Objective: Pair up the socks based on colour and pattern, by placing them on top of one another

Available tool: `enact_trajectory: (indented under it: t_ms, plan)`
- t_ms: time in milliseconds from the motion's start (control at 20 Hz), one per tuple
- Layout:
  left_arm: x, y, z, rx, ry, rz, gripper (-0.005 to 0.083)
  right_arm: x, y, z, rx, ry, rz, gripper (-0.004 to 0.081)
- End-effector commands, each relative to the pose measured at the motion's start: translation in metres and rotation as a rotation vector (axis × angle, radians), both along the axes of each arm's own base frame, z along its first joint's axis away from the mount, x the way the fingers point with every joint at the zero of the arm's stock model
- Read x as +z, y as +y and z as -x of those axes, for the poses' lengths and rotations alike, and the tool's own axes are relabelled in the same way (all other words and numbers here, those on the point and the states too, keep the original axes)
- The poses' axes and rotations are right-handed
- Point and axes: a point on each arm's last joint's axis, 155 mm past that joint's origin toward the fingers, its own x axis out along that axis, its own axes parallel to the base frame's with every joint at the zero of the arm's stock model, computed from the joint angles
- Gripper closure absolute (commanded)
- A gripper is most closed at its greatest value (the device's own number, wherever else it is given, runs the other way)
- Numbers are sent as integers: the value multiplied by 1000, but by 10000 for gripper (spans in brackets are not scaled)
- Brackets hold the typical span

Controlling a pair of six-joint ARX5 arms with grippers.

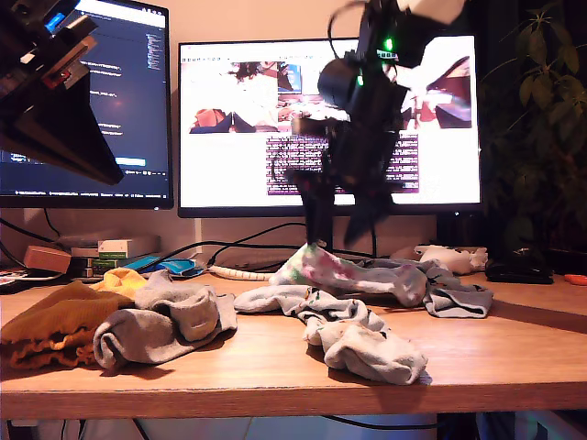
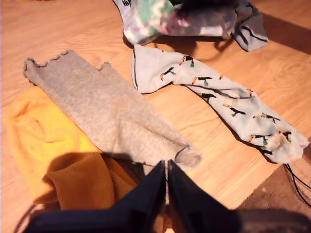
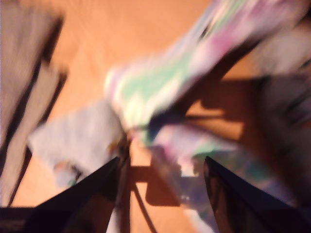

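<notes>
In the first wrist view, a plain grey sock (image 2: pixel 104 109) with a frilly cuff lies partly over a mustard-yellow sock (image 2: pixel 43 141). Beside them lies a pale grey-blue sock (image 2: pixel 218 97) with small prints, and beyond it a tie-dye sock (image 2: pixel 160 19). My first gripper (image 2: pixel 166 187) hangs high above the grey sock's toe, shut with nothing in it. It shows at the exterior view's upper left (image 1: pixel 92 156). My second gripper (image 3: pixel 163 174) is open just above the tie-dye sock (image 3: pixel 165 82), in a blurred picture. The exterior view shows it mid-table (image 1: pixel 341 220) over that sock (image 1: pixel 335 268).
Two monitors (image 1: pixel 229 119) stand along the table's back. Behind the socks lie cables and a white game controller (image 1: pixel 449 257). Small boxes (image 1: pixel 101 249) sit at the exterior view's left and a plant (image 1: pixel 541 110) at its right. More grey socks (image 1: pixel 454 298) lie bunched near the tie-dye one.
</notes>
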Motion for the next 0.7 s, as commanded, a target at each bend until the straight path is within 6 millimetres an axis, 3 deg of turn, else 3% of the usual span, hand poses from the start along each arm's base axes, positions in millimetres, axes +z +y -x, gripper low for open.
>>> enact_trajectory:
  t_ms: [0, 200, 400, 650]
  plan:
    - [0, -1, 2, -4, -3, 5, 796, 13, 8, -3, 22, -44, -17, 274]
    - [0, -2, 3, -8, -1, 9, 796, 4, 9, -11, 3, -43, -36, 274]
    - [1, -4, 4, -21, 2, 21, 796, -3, 24, -9, 11, -6, -113, 274]
    - [0, -4, 5, -21, 9, 18, 796, -31, 21, -11, -24, 35, -85, 276]
